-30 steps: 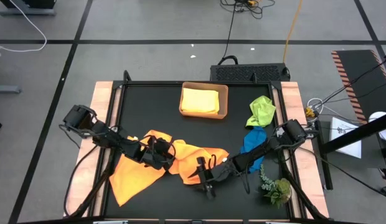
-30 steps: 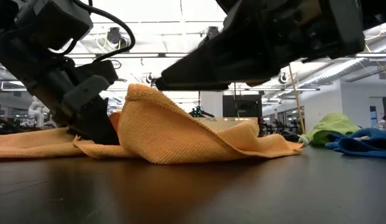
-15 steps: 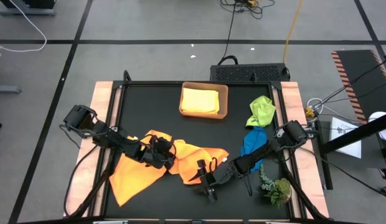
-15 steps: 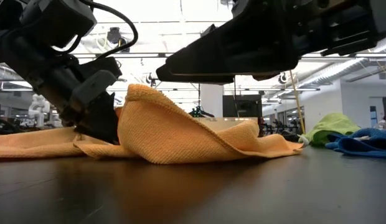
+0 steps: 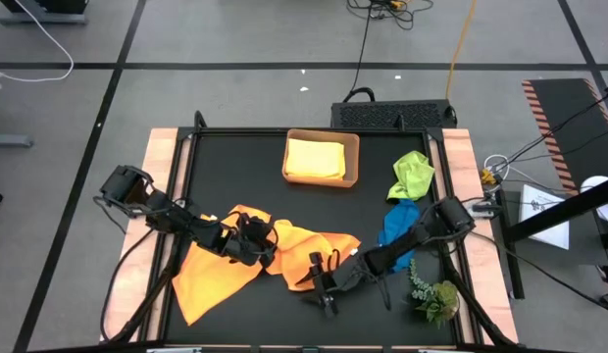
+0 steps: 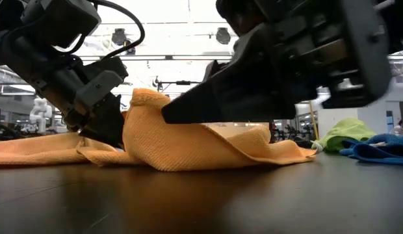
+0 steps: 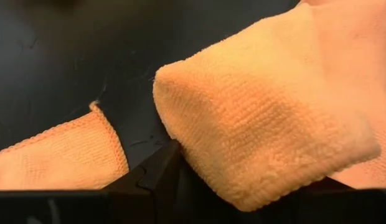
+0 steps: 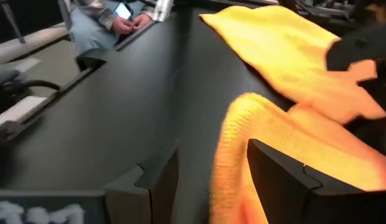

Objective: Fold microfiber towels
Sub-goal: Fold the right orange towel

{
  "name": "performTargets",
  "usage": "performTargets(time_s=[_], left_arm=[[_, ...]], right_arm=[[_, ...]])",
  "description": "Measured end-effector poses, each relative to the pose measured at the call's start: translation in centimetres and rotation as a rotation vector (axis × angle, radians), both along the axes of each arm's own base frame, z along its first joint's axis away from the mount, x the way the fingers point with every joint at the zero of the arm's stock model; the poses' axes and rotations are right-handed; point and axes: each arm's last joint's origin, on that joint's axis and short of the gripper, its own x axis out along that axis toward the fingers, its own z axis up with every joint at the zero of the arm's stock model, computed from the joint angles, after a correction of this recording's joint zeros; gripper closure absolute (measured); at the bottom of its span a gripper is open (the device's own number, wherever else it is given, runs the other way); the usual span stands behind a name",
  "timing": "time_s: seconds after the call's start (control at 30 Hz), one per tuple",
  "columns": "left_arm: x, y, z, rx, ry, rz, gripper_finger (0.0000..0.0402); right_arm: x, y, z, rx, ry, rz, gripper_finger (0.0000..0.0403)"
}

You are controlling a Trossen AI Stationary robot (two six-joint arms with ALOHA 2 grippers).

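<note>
Orange towel (image 5: 275, 255) lies crumpled at the frame's lower centre; the left gripper (image 5: 247, 245) pinches its raised fold, the right gripper (image 5: 321, 286) hovers open. A one-sided pull could bunch it.

The tabletop (image 5: 216, 167) is black with pale wood side strips. Two towels (image 5: 216, 275) are bright orange with a fine woven texture; one is yellow (image 5: 316, 159), inside a tan tray (image 5: 355, 157); one lime green (image 5: 414, 173); one blue (image 5: 396, 222). Both arms are dark. The sprig (image 5: 436, 297) is green.
</note>
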Motion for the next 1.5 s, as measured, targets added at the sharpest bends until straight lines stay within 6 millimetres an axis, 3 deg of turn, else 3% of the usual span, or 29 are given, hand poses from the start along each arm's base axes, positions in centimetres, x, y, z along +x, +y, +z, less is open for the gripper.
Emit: performTargets(time_s=[0.27, 0.67, 0.77, 1.1, 1.2, 1.3, 1.5], left_arm=[[0.0, 0.2, 0.0, 0.009, 0.01, -0.003, 0.0242], [-0.1, 0.2, -0.1, 0.045, 0.044, -0.043, 0.0363], [-0.1, 0.1, -0.1, 0.054, 0.054, -0.063, 0.0392], [-0.2, 0.3, 0.3, 0.029, 0.105, -0.172, 0.0395], [-0.4, 0.3, 1.7, -0.014, 0.134, -0.231, 0.0393], [-1.3, 0.4, 4.1, 0.013, 0.19, -0.241, 0.0392], [-2.6, 0.5, 12.1, 0.127, 0.231, -0.233, 0.0393]], right_arm=[[0.2, -0.1, 0.4, 0.022, -0.042, -0.005, 0.022], [0.4, -0.5, 0.5, 0.004, -0.058, -0.074, 0.0224], [0.4, -0.6, 0.5, -0.021, -0.061, -0.083, 0.0243], [0.3, -0.6, 1.0, -0.044, -0.055, -0.072, 0.0359], [-0.3, -0.3, 2.8, -0.056, -0.05, -0.059, 0.0394], [-1.5, 0.3, 4.9, -0.062, -0.073, -0.048, 0.0394], [-5.4, 0.3, 10.7, -0.191, -0.13, -0.127, 0.04]])
